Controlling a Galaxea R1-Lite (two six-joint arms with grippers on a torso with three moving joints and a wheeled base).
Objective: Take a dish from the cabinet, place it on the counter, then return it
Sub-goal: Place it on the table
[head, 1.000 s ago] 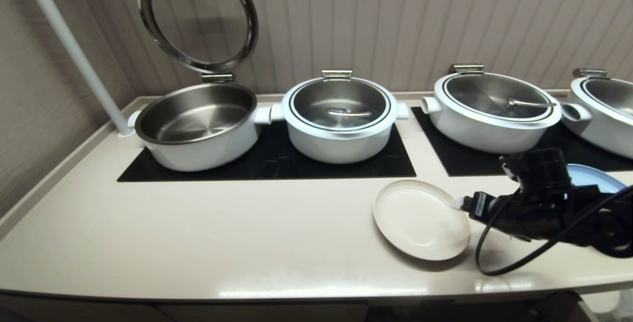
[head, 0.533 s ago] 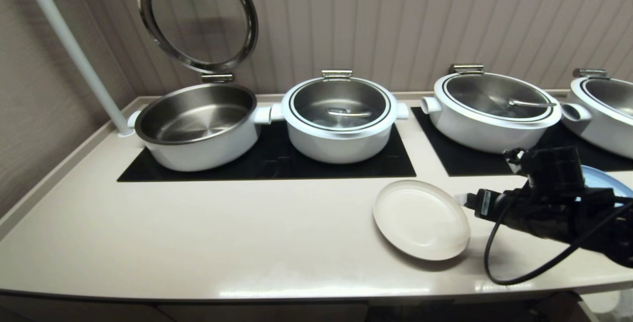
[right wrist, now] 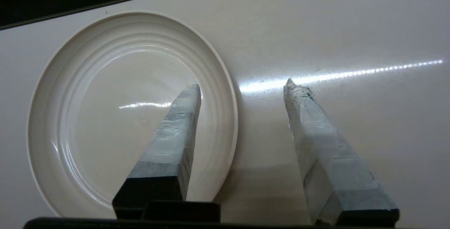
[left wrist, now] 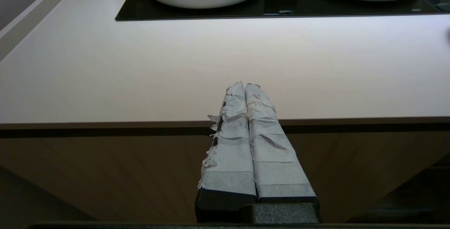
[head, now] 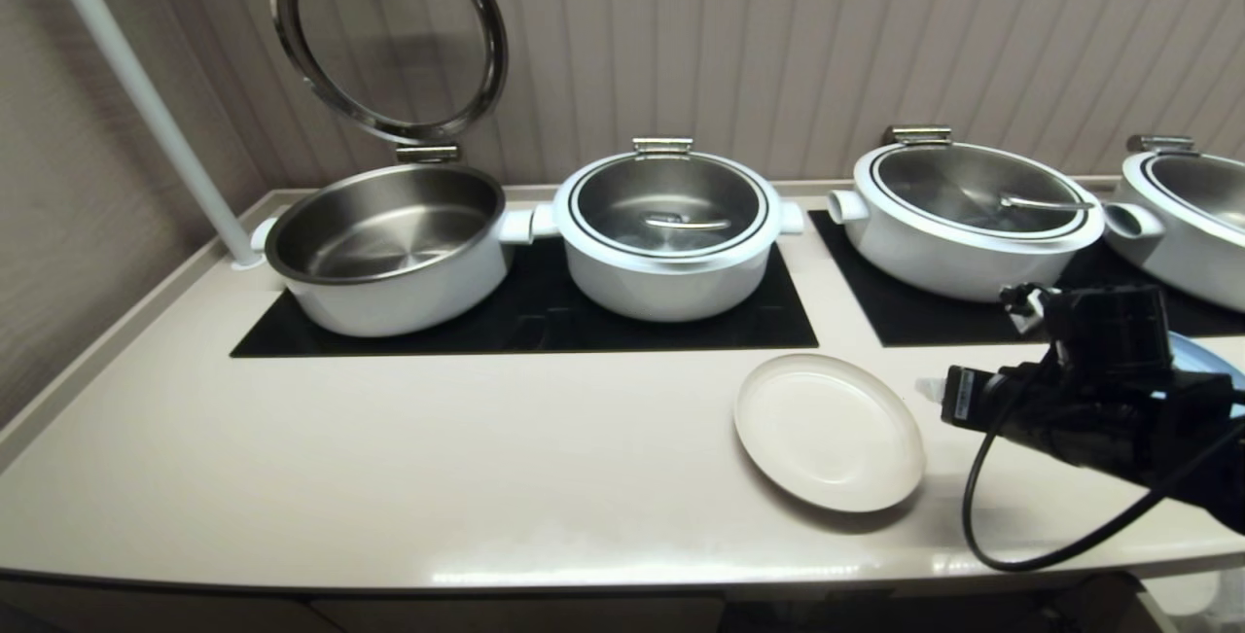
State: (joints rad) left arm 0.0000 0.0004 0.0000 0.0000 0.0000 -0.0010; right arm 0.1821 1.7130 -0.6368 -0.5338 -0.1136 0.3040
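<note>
right end effector open, tape-wrapped fingers | round glossy cream dish | smooth beige counter

A: Item one, your right gripper. Where does it sit against the dish?

B: Just beside the dish's right rim, held above it and apart from it. Wrist reaches in from the right with a black cable looped under it. From the wrist camera you see the taped fingers parted, one over the dish's rim, the other off to its side, nothing between them.

A: Item two, your left gripper?

B: Well away from the dish, taped fingers pressed together, empty.
</note>
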